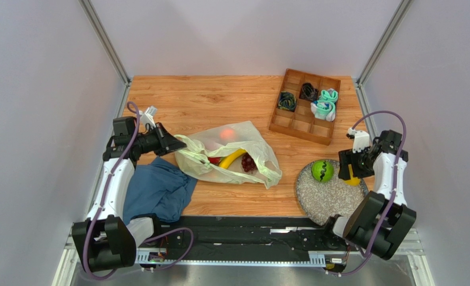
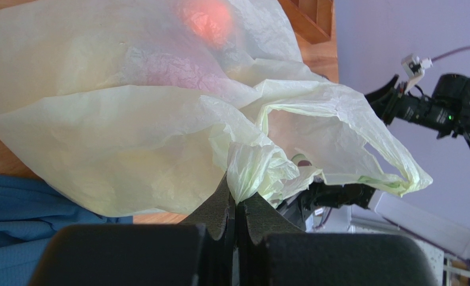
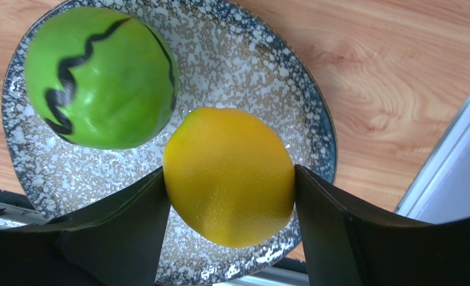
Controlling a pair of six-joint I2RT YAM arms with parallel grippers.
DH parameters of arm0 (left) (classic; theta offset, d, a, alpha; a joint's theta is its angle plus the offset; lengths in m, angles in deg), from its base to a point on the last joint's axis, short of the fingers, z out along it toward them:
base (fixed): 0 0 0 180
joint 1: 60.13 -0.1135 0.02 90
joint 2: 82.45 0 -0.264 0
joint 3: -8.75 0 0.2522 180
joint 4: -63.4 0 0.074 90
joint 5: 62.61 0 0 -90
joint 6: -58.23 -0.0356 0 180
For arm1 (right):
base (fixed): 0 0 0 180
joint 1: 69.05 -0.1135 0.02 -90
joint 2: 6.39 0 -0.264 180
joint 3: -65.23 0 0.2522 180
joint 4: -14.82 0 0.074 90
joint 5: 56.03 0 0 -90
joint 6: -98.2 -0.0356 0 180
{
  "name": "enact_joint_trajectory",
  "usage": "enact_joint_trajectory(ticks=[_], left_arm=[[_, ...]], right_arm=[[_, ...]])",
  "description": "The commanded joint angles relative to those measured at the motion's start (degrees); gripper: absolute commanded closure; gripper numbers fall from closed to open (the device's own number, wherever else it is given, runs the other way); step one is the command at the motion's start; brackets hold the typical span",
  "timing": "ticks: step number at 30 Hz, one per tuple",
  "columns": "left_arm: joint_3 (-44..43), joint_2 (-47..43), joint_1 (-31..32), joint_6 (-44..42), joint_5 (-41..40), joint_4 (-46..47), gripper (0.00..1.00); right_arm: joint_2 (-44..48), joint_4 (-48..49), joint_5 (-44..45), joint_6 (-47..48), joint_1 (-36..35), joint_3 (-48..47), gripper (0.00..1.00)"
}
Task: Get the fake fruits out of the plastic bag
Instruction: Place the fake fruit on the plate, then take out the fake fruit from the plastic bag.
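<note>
The left wrist view shows the left gripper (image 2: pixel 236 208) pinching a fold of the thin yellow-green plastic bag (image 2: pixel 130 131). The right gripper (image 3: pixel 228 193) clasps a glossy yellow lemon (image 3: pixel 228 173), perhaps resting on the speckled plate (image 3: pixel 261 71).

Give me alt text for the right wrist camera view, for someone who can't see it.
A yellow lemon is held between two dark fingers over a speckled plate. A green watermelon with a wavy black line lies on the plate beside it, on a wooden table.

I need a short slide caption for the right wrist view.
Right hand grips the lemon at a speckled plate, beside the green watermelon.
</note>
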Motion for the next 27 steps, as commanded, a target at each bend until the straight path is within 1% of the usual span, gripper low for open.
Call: enact_joint_trajectory(ticks=[1, 2, 3, 4, 5, 7, 8, 9, 10, 11, 12, 14, 15, 16, 17, 18, 19, 20, 21, 22, 23, 24, 25, 26, 27], left_arm=[[-2.0, 2.0, -0.7, -7.0, 6.2, -0.7, 1.00], [-2.8, 2.3, -0.9, -8.6, 6.2, -1.9, 1.00], [-3.2, 2.6, -0.9, -11.9, 7.0, -3.1, 0.99], [-4.1, 3.0, -0.8, -13.4, 7.5, -5.4, 0.99], [-4.5, 3.2, -0.9, -14.0, 7.4, -6.3, 0.98], [-5.3, 3.8, -1.0, -15.1, 9.8, -7.0, 0.95], [-5.5, 4.0, -0.9, -15.2, 11.6, -7.0, 0.94], [-5.8, 4.1, -0.8, -14.6, 11.9, -7.1, 0.94], [-6.1, 4.1, -0.8, -14.1, 12.3, -7.2, 0.94], [-6.3, 3.9, -0.8, -13.5, 13.0, -7.3, 0.94], [-6.3, 3.5, -0.6, -11.7, 13.3, -7.3, 0.93], [-5.4, 2.0, -0.3, -8.0, 15.3, -7.2, 0.93], [-4.9, 1.8, 0.4, -6.4, 16.7, -7.5, 0.93], [-3.5, 1.5, 0.7, -4.8, 18.5, -7.8, 0.93], [-2.7, 1.2, 1.1, -1.7, 21.5, -7.9, 0.94], [-2.0, 0.5, 1.8, -1.2, 22.4, -9.1, 0.94], [-1.6, -0.9, 2.0, -2.1, 22.8, -11.2, 0.94], [-1.8, -2.0, 2.2, -6.9, 21.0, -14.1, 0.96], [-2.0, -3.0, 2.5, -9.1, 19.8, -18.9, 0.98], [-1.8, -5.1, 2.5, -10.6, 18.7, -20.6, 0.99], [-1.3, -6.3, 2.6, -11.9, 16.0, -21.8, 1.00], [-0.8, -7.5, 2.6, -11.9, 14.9, -23.1, 1.00], [0.5, -10.2, 2.6, -11.9, 14.4, -23.1, 1.00], [1.3, -11.7, 2.6, -11.7, 14.9, -22.8, 1.00], [2.6, -14.1, 2.8, -11.3, 14.6, -22.1, 1.00]], right_arm=[[-3.9, 4.1, -5.9, 4.5, 0.5, 0.6, 0.22], [-4.8, 4.1, -6.1, 5.1, 0.5, 0.6, 0.16], [-6.3, 4.1, -6.2, 5.1, 0.5, 0.5, 0.13], [-6.7, 3.4, -6.5, 5.1, 0.7, 0.1, 0.11], [-7.0, 2.4, -7.1, 5.1, 0.8, -1.5, 0.00], [-7.1, -3.7, -10.5, 6.0, 1.1, -4.7, 0.00], [-6.8, -5.9, -11.8, 6.1, 1.1, -8.5, 0.00], [-6.5, -10.9, -15.1, 7.5, 1.1, -10.4, 0.00], [-5.8, -13.4, -16.9, 8.1, 1.0, -12.3, 0.00], [-5.2, -15.2, -18.7, 8.2, 0.8, -17.1, 0.00], [-4.7, -17.8, -22.7, 7.6, 0.5, -19.5, 0.00], [-2.3, -18.0, -24.7, 5.1, -3.2, -24.5, 0.00], [-1.3, -15.4, -24.2, 2.8, -8.5, -28.5, 0.00], [0.2, -13.7, -23.5, -3.2, -12.2, -30.0, 0.00], [0.7, -12.2, -22.0, -5.9, -16.4, -31.5, 0.00], [0.9, -9.9, -18.9, -8.8, -26.5, -35.0, 0.00], [0.7, -9.1, -17.6, -13.2, -32.5, -36.6, 0.00], [-0.8, -8.7, -16.5, -15.6, -37.9, -38.6, 0.01], [-2.1, -7.7, -14.2, -17.6, -48.6, -42.2, 0.03], [-3.8, -7.5, -13.7, -19.0, -53.6, -44.3, 0.07], [-6.8, -7.1, -13.2, -22.1, -57.9, -45.8, 0.17], [-8.1, -5.0, -12.3, -23.1, -65.1, -46.6, 0.23], [-8.8, -4.1, -11.5, -23.1, -68.1, -46.5, 0.28], [-9.6, -3.8, -10.4, -20.3, -70.8, -46.0, 0.38], [-11.3, -3.6, -8.8, -18.6, -74.8, -45.0, 0.44]])
